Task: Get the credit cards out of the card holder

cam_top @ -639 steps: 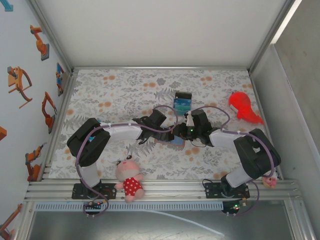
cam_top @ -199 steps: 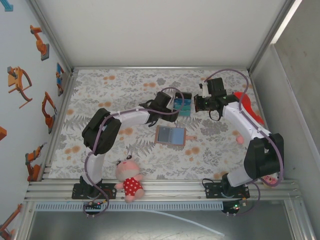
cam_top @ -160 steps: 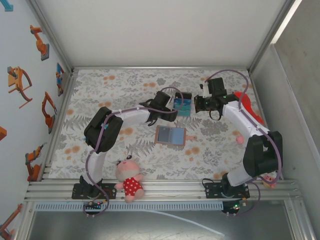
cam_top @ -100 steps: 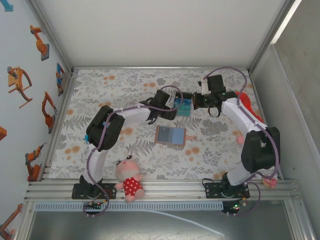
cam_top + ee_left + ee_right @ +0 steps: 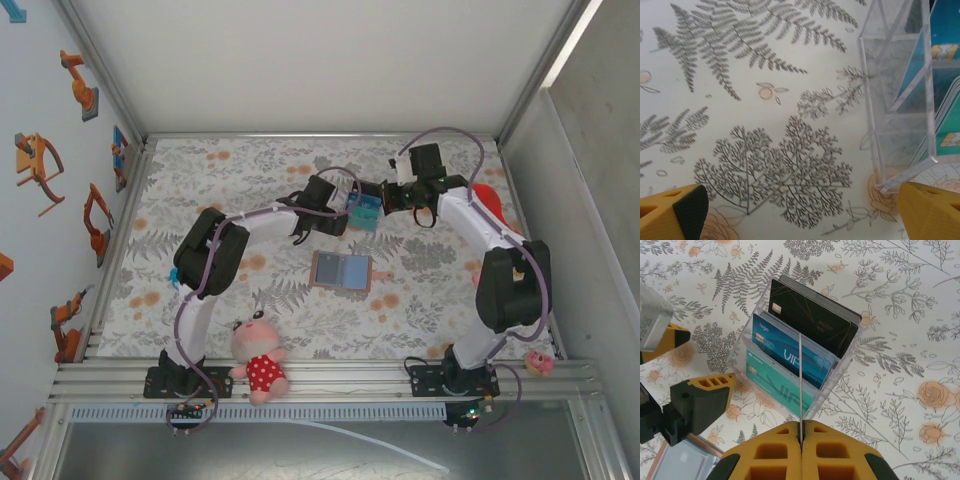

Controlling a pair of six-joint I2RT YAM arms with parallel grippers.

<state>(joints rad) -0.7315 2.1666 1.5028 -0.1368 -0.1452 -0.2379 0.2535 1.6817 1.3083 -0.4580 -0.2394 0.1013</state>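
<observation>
One card [image 5: 800,380] is clamped edge-on in the right pincer [image 5: 801,436] above the clear stand [image 5: 839,374]; it should be kept upright, lined up with a slot and lowered before release. Black, blue and teal cards [image 5: 780,350] are held in the stand's three tiers. The left pincer [image 5: 801,209] is spread wide beside it. The card holder [image 5: 340,270] is laid open on the worktop [image 5: 200,190].

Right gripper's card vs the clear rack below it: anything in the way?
Nothing visible. The right gripper is shut on the card, held edge-on above the clear rack and its filled rows. The left gripper sits open beside the rack, not over its slots.
</observation>
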